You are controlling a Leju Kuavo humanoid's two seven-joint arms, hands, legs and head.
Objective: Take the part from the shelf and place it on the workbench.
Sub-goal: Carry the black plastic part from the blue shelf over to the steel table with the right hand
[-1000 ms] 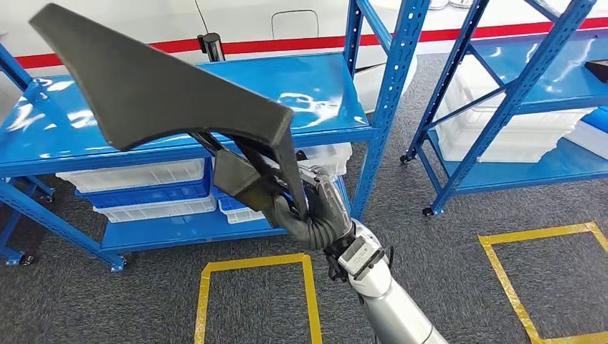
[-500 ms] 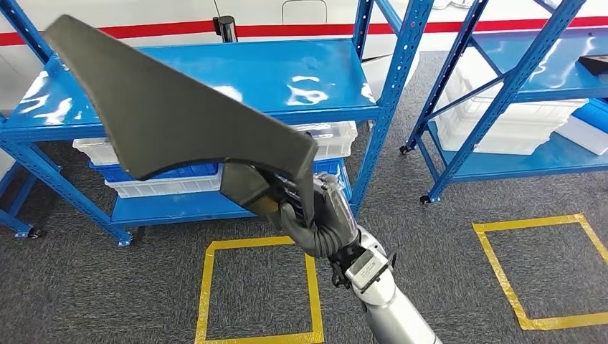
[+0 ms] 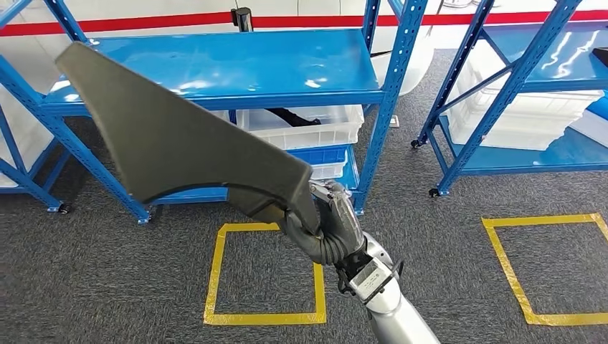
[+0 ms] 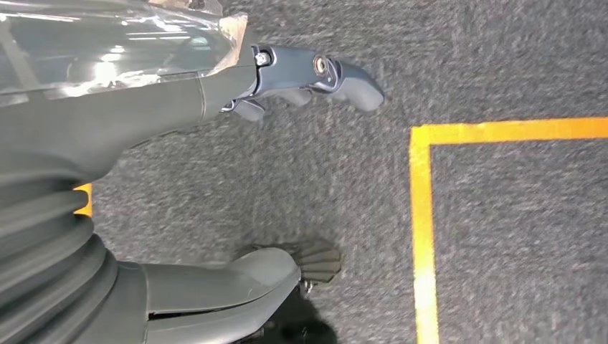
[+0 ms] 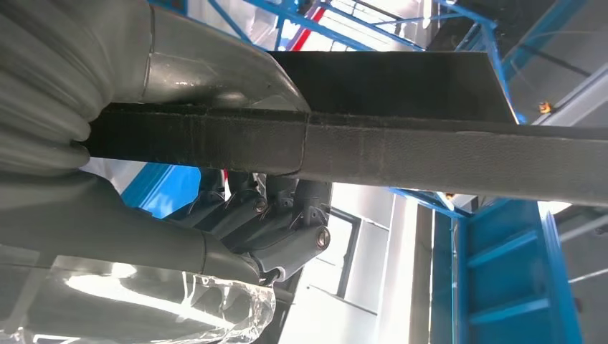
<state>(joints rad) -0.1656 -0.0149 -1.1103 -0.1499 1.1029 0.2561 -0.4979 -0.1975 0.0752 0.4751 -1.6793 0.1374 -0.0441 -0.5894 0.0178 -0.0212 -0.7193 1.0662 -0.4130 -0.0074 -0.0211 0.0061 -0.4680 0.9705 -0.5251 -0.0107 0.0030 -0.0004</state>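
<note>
Looking down from the head view, a large dark grey part [image 3: 179,136], flat and fin-shaped, is seen clamped at its narrow end in the right hand [image 3: 326,226], whose fingers are closed around its edge. The part is held up in the air, its broad end reaching up and to the left in front of a blue shelf [image 3: 236,64]. White and blue bins [image 3: 315,129] are stored on the lower level of that shelf. A second blue shelf [image 3: 530,79] is seen to the right. Yellow tape squares [image 3: 265,276] are marked on the grey carpet [image 3: 430,236] below the arm.

From the left wrist view, the left hand [image 4: 287,172] is seen hanging over the carpet beside a yellow tape line [image 4: 423,236], with the fingers [image 4: 323,75] and the thumb spread apart and nothing held.

From the right wrist view, the part's dark edge [image 5: 430,158] is seen gripped between the thumb [image 5: 215,72] and the darker fingers [image 5: 279,222], with blue shelf framing behind.
</note>
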